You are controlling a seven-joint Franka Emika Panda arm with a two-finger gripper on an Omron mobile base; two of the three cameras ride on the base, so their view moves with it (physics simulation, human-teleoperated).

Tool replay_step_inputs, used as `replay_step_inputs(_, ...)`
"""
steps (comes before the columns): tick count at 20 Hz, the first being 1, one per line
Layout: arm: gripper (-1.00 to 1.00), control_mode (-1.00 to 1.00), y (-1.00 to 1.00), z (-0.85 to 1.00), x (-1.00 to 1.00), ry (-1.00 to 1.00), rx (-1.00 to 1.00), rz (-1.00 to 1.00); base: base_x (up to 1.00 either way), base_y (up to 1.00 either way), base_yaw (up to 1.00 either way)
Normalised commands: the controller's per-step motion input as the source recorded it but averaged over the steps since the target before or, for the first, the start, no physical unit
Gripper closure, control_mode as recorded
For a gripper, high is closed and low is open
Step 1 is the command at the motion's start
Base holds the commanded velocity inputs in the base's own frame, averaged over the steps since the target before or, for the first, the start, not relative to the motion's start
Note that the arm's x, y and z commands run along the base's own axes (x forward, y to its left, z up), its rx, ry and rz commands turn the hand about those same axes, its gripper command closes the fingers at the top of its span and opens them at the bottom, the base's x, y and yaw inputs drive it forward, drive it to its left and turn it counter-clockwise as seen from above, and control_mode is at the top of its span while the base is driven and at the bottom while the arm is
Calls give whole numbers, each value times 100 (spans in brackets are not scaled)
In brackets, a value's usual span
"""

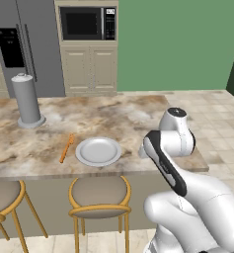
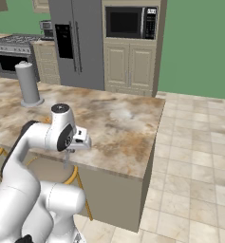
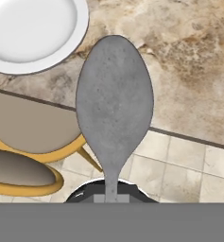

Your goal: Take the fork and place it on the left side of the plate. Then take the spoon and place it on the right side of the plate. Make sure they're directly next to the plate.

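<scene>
The grey metallic spoon [image 3: 114, 104] is held by its handle in my shut gripper [image 3: 111, 194], and its oval bowl looms large in the hand view. From the right base view the gripper [image 2: 68, 153] hangs over the counter's front edge, with the spoon [image 2: 65, 162] dangling below it. The light grey plate [image 1: 98, 151] lies on the marble counter near its front edge, to the left of my hand. In the hand view the plate [image 3: 33, 28] is at the upper left. The orange fork [image 1: 66, 148] lies close beside the plate's left side.
A tall grey cylinder [image 1: 26, 100] stands at the back left of the counter [image 1: 133, 118]. Round stools [image 1: 98, 195] with orange frames sit below the front edge, also seen under the spoon [image 3: 33, 127]. Tiled floor lies to the right of the counter.
</scene>
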Motion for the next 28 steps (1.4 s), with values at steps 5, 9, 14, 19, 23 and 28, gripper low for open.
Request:
replay_step_inputs(5,100,-100,-11,-5,67,15,0,-10,0,0,0)
replay_step_inputs(9,100,-100,-7,-1,71,15,0,-5,0,0,0)
replay_step_inputs(14,100,-100,2,0,55,7,1,-8,0,0,0)
replay_step_inputs(19,100,-100,20,-14,38,1,4,-11,0,0,0)
replay_step_inputs(23,100,-100,17,-25,41,0,3,-9,0,0,0)
replay_step_inputs(28,100,-100,16,-44,24,1,2,-9,0,0,0)
